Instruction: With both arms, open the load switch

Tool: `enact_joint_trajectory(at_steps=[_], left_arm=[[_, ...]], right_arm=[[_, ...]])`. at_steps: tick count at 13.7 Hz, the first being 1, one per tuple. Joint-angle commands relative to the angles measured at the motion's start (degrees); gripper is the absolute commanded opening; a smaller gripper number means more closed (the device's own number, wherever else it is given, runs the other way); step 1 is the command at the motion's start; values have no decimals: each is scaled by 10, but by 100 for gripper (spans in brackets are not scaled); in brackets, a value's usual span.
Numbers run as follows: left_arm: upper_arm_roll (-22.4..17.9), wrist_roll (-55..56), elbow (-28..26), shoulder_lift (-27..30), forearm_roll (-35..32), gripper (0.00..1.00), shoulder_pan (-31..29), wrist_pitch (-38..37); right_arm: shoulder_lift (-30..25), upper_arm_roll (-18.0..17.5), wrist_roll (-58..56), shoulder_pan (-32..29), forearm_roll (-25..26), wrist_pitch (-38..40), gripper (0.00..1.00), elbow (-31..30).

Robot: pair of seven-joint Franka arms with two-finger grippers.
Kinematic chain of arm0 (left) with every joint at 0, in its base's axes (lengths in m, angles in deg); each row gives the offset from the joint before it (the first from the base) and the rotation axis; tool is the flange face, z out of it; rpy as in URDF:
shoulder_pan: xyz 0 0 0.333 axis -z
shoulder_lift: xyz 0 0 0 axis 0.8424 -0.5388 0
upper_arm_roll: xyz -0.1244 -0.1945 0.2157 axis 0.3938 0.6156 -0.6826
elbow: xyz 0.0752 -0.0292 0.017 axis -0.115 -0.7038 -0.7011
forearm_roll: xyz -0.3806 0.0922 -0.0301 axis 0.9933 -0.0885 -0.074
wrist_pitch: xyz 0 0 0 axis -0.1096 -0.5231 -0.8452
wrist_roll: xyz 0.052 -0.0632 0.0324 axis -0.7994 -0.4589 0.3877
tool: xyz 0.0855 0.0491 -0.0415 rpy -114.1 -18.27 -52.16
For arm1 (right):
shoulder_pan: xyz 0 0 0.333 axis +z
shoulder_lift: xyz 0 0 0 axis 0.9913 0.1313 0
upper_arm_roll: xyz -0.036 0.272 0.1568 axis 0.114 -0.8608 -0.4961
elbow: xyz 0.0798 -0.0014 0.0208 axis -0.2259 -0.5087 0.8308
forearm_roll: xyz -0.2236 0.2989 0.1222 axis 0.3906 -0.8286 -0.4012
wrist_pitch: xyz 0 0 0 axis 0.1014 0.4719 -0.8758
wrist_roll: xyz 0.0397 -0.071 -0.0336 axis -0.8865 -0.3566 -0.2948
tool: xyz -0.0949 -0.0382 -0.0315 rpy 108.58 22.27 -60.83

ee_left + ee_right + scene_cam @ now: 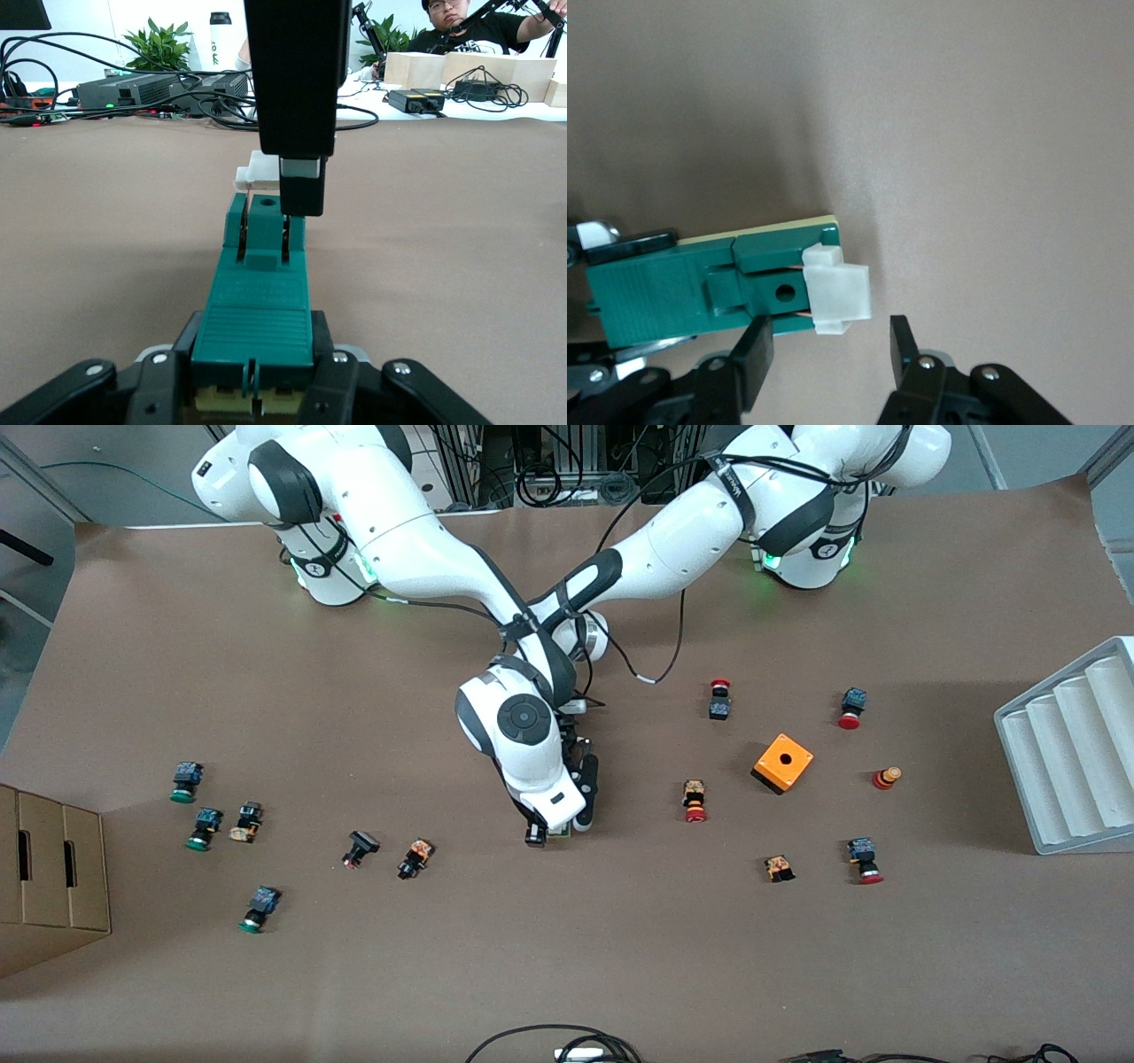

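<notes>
Load switch (713,288) white slider (840,298) visible only in wrist views

An orange box with a hole (783,762) sits toward the left arm's end of the table, amid red-capped push buttons (719,699). Green-capped push buttons (185,781) lie near a cardboard box (44,877). A white ridged tray (1067,753) rests at the edge.

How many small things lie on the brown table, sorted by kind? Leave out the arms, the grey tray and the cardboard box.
Green-capped push buttons: 3
Red-capped push buttons: 4
Other small button parts, cap colour unclear: 5
Orange box with a hole: 1
Green load switch: 1
Total: 14
</notes>
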Motion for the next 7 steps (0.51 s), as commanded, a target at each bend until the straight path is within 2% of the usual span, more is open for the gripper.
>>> enact_joint_trajectory(at_steps=[1,7], left_arm=[[-6,8,9,-7,-5,39,6,-2],[-6,8,9,-7,-5,39,6,-2]], right_arm=[[-2,2,0,3,0,-12,62,-8],[0,2,0,3,-12,-19,62,-7]])
